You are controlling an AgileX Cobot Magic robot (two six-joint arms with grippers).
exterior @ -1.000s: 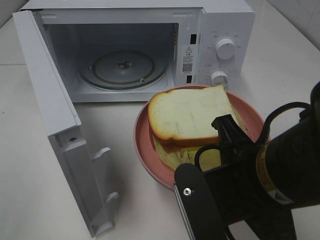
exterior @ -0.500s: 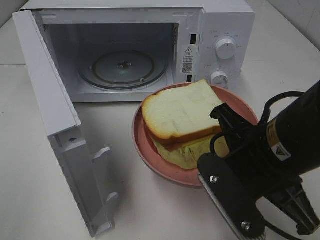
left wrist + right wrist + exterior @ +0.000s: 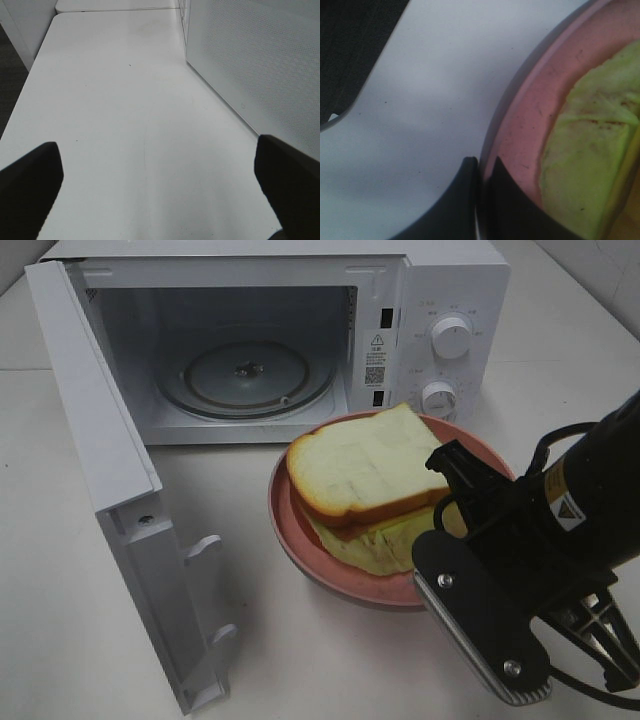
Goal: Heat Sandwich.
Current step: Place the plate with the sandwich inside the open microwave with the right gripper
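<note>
The sandwich (image 3: 365,465), a white bread slice with a brown crust over yellowish-green layers, lies on a round pink plate (image 3: 290,530) in front of the open microwave (image 3: 455,285). In the right wrist view my right gripper (image 3: 479,167) is shut on the plate's rim (image 3: 520,145), with the green sandwich layer (image 3: 590,150) just beyond it. In the high view the right arm (image 3: 540,560) covers the plate's near right edge and hides the fingers. My left gripper (image 3: 160,190) is open and empty above bare table, out of the high view.
The microwave door (image 3: 110,470) stands swung open to the left of the plate. The glass turntable (image 3: 245,375) inside is bare. The microwave's perforated wall (image 3: 260,65) runs along one side of the left gripper. The white table (image 3: 250,660) lies all around.
The right arm has shifted slightly to the right in the high view. The plate and sandwich have shifted and turned slightly. The microwave has not moved.
</note>
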